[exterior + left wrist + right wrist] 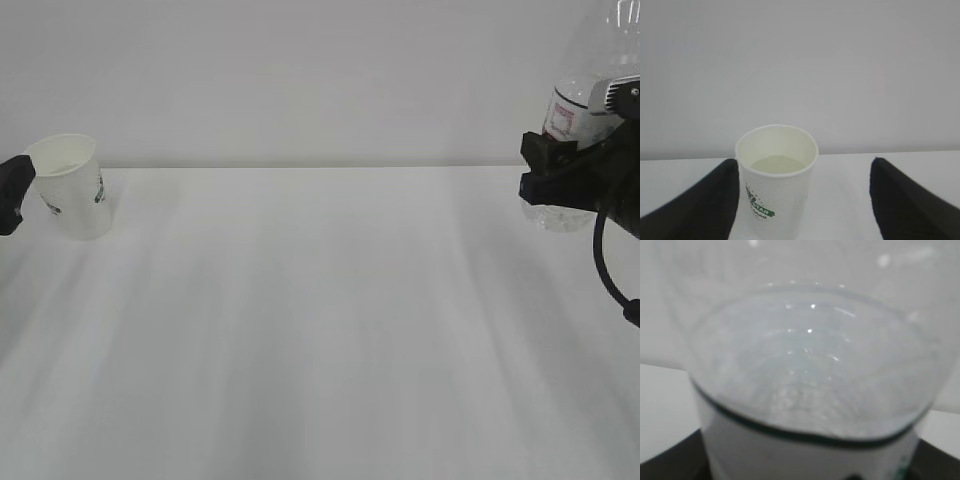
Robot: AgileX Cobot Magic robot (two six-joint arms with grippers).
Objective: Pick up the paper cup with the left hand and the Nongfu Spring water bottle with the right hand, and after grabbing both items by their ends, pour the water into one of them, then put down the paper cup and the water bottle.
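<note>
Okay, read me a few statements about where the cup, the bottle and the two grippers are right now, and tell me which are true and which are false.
1. The paper cup sits in front of the left hand's spread fingers. True.
2. The paper cup is lying on its side. False: it stands upright on the table.
3. The right hand is clamped on the Nongfu Spring water bottle. True.
4. The bottle is beside the cup. False: they are at opposite ends of the table.

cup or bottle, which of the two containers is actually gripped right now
The water bottle: the right hand clamps it, while the paper cup stands free in front of the left hand's spread fingers.
</note>
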